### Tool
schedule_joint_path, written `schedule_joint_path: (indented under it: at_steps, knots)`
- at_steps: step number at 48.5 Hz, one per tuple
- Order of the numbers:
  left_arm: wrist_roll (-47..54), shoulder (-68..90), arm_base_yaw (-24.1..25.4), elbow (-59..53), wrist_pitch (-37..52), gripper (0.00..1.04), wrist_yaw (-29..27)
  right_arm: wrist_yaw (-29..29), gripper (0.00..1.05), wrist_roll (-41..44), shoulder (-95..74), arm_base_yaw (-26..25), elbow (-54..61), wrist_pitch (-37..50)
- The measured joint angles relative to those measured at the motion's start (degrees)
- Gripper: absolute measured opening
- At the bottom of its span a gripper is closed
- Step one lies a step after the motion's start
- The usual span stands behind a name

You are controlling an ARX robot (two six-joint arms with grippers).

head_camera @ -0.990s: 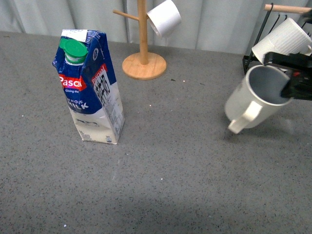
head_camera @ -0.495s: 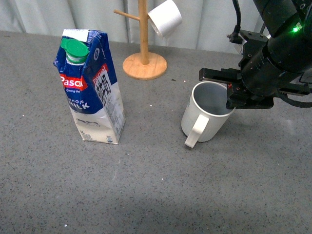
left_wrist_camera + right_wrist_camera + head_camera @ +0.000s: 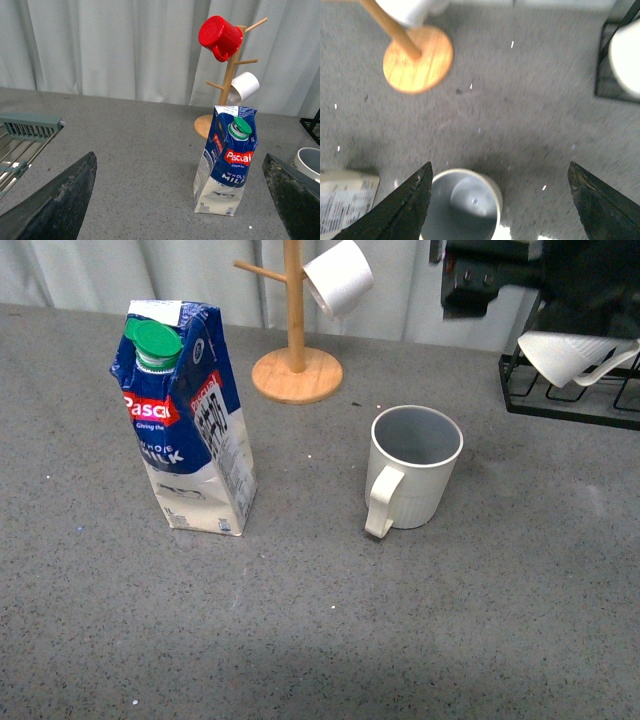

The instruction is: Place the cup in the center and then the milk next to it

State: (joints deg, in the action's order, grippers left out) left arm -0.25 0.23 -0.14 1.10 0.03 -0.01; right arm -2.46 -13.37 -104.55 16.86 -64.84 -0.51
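The cup (image 3: 415,480) stands upright on the grey table near the middle, handle toward the front, and nothing holds it. In the right wrist view the cup (image 3: 465,207) lies below my open right gripper (image 3: 502,207), close to one finger, with the jaws well above it. My right arm (image 3: 500,275) shows at the top right of the front view. The milk (image 3: 185,420) stands upright to the left of the cup with a clear gap between them. My open left gripper (image 3: 180,200) faces the milk (image 3: 227,167) from a distance, with nothing between its fingers.
A wooden mug tree (image 3: 296,375) stands behind, carrying a small white cup (image 3: 338,277) and a red cup (image 3: 220,37). A black rack (image 3: 570,400) at the right holds a white ribbed mug (image 3: 575,350). A metal grille (image 3: 27,127) lies at the far left.
My right gripper carried the cup leftward, set it upright on the table, let go and rose up and back. The milk has not moved.
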Motion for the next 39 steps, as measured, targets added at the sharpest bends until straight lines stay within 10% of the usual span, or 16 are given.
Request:
schedule_joint_path:
  at_steps: [5,11,20,39]
  knots:
    - [0.0,0.0,0.0,0.0,0.0,0.98,0.0,-11.8,0.62,8.0,3.8,0.0,13.3,31.1]
    - [0.0,0.0,0.0,0.0,0.0,0.98,-0.1,-10.9,0.37,11.9,9.0,-3.0,29.2,57.6]
    - [0.0,0.0,0.0,0.0,0.0,0.98,0.0,-7.6,0.00,13.2,19.1,-6.9,41.3,62.0]
    - [0.0,0.0,0.0,0.0,0.0,0.98,0.0,-3.0,0.01,13.3,32.4,-11.5,56.4,62.6]
